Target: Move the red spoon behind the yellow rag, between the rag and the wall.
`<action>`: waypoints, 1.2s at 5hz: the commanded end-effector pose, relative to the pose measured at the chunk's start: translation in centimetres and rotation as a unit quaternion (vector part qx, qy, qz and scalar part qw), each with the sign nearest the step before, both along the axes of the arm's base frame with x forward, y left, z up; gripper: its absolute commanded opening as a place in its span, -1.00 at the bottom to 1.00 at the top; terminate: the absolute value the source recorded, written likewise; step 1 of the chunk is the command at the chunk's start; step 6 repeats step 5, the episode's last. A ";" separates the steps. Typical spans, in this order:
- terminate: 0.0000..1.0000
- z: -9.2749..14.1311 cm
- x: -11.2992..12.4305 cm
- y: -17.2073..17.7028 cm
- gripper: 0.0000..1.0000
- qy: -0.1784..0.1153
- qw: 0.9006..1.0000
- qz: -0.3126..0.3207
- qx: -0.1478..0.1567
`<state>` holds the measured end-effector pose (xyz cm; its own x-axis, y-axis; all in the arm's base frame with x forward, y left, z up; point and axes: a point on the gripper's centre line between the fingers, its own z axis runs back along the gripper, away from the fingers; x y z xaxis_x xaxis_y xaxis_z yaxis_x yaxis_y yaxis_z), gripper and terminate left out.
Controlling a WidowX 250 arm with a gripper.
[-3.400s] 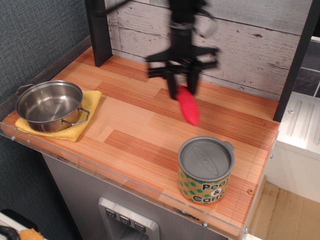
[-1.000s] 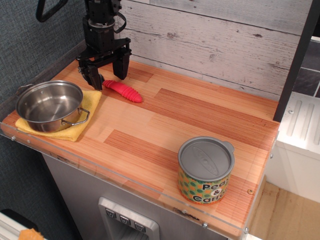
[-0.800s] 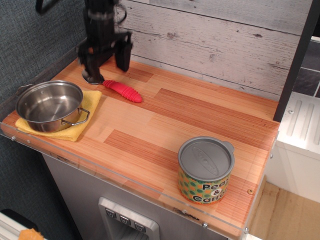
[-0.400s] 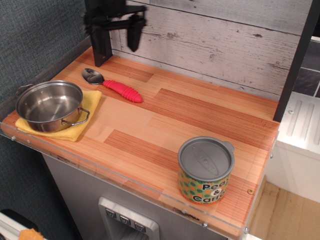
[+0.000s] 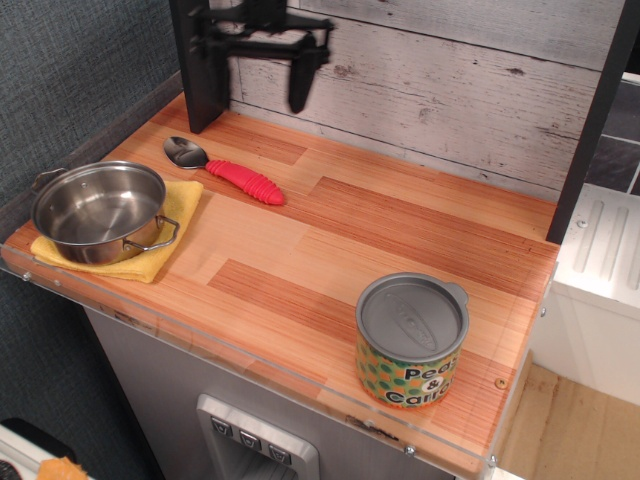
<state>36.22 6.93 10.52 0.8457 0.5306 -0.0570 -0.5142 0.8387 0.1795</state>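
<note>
The red spoon [image 5: 238, 178] lies flat on the wooden tabletop, its silver bowl to the left and its red handle pointing right. It sits just behind the far right corner of the yellow rag [image 5: 172, 218], between the rag and the plank wall [image 5: 450, 90]. My gripper [image 5: 258, 78] hangs high above the table in front of the wall, up and to the right of the spoon. Its jaws stand wide apart and hold nothing.
A steel pot [image 5: 98, 210] sits on the rag at the left. A lidded peas-and-carrots can [image 5: 410, 340] stands near the front right edge. Black posts stand at back left [image 5: 195, 60] and right [image 5: 590, 130]. A dark grey textured panel lines the left side.
My gripper carried the spoon from mid-table to behind the rag, let it go, then rose and moved right. The spoon now lies still on the table.
</note>
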 end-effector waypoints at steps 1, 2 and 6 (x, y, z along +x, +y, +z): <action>-1.00 3.5 -1.5 -5.8 1.00 -0.032 0.990 -0.136 0.014; -1.00 3.5 -2.0 -8.0 1.00 -0.043 0.985 -0.168 0.023; 1.00 3.3 -2.5 -10.0 1.00 -0.055 0.978 -0.198 0.022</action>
